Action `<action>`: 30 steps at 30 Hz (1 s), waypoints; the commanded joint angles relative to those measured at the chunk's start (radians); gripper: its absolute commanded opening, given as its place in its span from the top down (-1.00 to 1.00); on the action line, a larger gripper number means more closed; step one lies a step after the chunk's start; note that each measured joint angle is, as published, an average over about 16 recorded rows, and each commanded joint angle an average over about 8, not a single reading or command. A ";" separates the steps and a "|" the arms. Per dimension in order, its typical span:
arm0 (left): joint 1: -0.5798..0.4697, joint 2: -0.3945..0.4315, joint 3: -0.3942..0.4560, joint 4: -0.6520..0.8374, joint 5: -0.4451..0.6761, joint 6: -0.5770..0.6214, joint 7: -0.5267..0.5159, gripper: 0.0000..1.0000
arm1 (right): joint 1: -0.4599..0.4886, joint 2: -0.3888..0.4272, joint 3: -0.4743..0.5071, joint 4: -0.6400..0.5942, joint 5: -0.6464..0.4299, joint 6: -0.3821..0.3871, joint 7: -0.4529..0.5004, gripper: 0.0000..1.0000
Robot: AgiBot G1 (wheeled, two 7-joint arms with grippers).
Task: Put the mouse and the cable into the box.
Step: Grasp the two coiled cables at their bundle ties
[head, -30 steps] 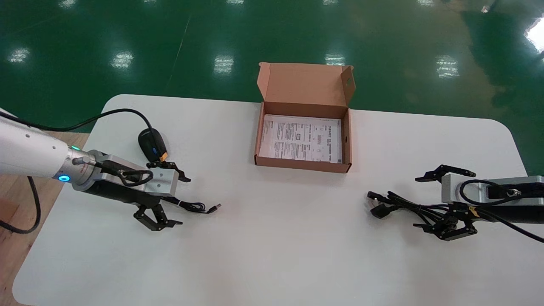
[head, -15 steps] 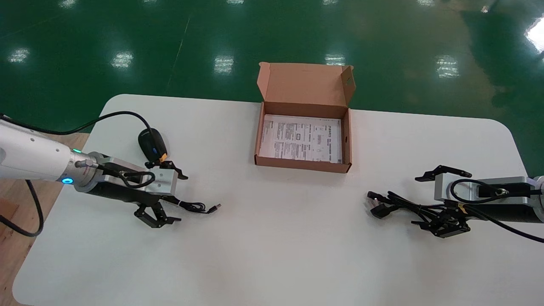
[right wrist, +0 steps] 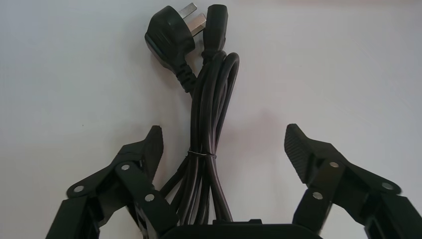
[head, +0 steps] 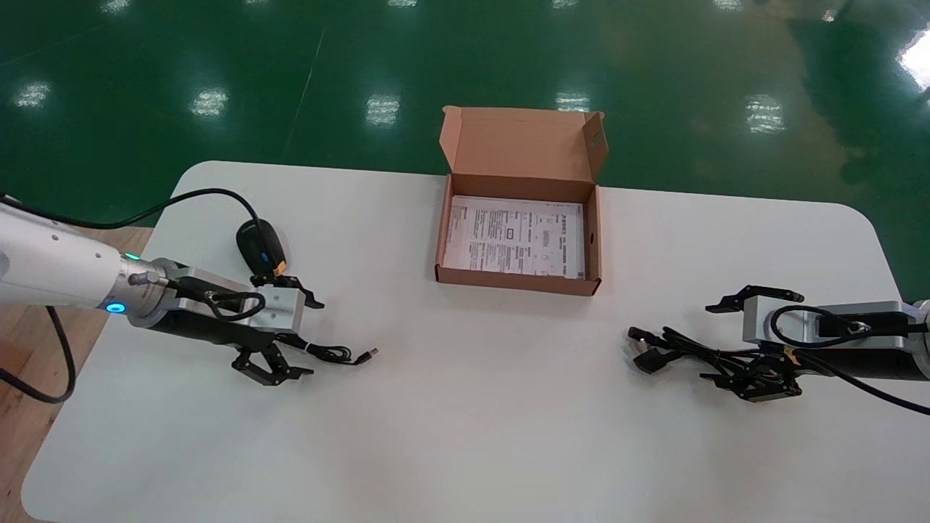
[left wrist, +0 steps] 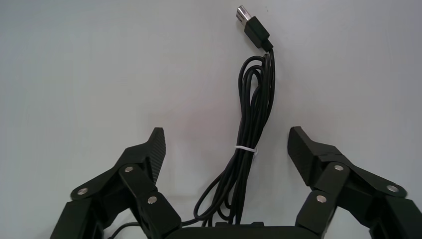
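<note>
left gripper (head: 314, 340), right gripper (head: 710, 343): both spread open
left straddles mouse cord (left wrist: 245, 149) near tabletop's (head: 465, 407) left edge; right straddles power cable (right wrist: 209, 109)

White table (head: 472, 436) with rounded corners, smooth and matte, filling most of the head view and forming the plain backdrop of both wrist views. Glossy dark green floor (head: 218, 58) beyond the far edge, dotted with pale reflections of ceiling lights (head: 381, 109). Patch of light brown wooden flooring (head: 18, 428) past the table's left side. Printed paper sheet (head: 514, 236), white with small black text too fine to read, lying flat near the far edge, midway across
</note>
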 commanded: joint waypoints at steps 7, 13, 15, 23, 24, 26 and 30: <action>0.001 -0.001 -0.001 -0.005 -0.001 0.002 -0.001 1.00 | -0.002 0.002 0.001 0.006 0.002 -0.003 0.002 1.00; 0.001 -0.001 -0.001 -0.006 -0.002 0.003 -0.001 1.00 | -0.003 0.003 0.001 0.008 0.002 -0.004 0.002 1.00; 0.001 -0.001 -0.001 -0.007 -0.002 0.003 -0.001 1.00 | -0.003 0.003 0.001 0.008 0.002 -0.004 0.002 1.00; 0.001 -0.002 -0.001 -0.007 -0.002 0.003 -0.001 1.00 | -0.004 0.004 0.002 0.010 0.003 -0.005 0.003 1.00; 0.001 -0.002 -0.001 -0.008 -0.002 0.003 -0.001 1.00 | -0.004 0.004 0.002 0.010 0.003 -0.005 0.003 1.00; 0.001 -0.002 -0.001 -0.008 -0.002 0.003 -0.001 1.00 | -0.004 0.004 0.002 0.010 0.003 -0.005 0.003 1.00; 0.002 -0.002 -0.001 -0.008 -0.002 0.003 -0.001 1.00 | -0.004 0.004 0.002 0.010 0.004 -0.005 0.003 1.00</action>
